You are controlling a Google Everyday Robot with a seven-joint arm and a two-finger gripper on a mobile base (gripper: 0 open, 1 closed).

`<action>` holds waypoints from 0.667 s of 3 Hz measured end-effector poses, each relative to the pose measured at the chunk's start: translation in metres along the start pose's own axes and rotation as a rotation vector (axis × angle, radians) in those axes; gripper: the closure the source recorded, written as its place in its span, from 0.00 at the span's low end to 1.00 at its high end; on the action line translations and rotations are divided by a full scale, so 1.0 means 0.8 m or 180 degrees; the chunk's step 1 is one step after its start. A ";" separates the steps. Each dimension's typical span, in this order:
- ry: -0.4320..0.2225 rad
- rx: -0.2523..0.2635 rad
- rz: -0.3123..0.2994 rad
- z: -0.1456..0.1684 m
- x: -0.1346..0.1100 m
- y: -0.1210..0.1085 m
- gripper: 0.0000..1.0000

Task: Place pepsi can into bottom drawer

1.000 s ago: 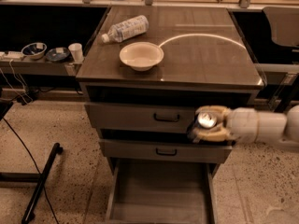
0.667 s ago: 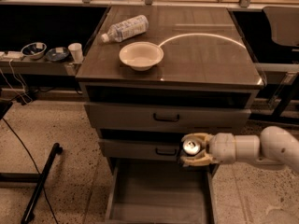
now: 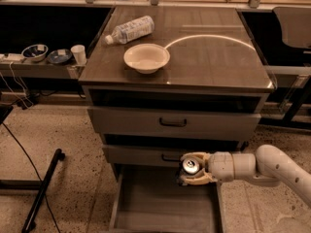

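Observation:
My gripper [image 3: 190, 168] reaches in from the right on a white arm and is shut on the pepsi can [image 3: 190, 166]. Only the can's silver top shows between the fingers. It hangs over the back right part of the bottom drawer [image 3: 146, 205], a shallow grey tray pulled open at floor level, just in front of the middle drawer's face.
On the cabinet top [image 3: 214, 57] stand a white bowl [image 3: 146, 58] and a lying clear plastic bottle [image 3: 130, 29]. Two upper drawers with black handles [image 3: 173, 123] are closed. A side shelf at left holds bowls and a cup [image 3: 77, 54]. A black stand leg [image 3: 43, 191] lies on the floor at left.
The gripper with the can has moved down and to the left, from beside the upper drawer to just above the open bottom drawer.

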State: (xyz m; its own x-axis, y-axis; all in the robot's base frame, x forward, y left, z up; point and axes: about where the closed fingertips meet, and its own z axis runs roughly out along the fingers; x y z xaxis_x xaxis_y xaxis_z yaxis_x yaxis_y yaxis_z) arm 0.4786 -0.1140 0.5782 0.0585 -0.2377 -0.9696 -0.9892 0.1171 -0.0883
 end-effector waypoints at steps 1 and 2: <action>0.0026 0.0120 0.0171 0.021 0.064 -0.009 1.00; 0.0145 0.0129 0.0407 0.086 0.224 0.013 1.00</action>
State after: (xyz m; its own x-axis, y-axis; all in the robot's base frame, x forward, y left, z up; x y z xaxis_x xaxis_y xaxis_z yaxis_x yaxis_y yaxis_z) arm 0.4883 -0.0887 0.3879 -0.0747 -0.2618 -0.9622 -0.9819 0.1878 0.0251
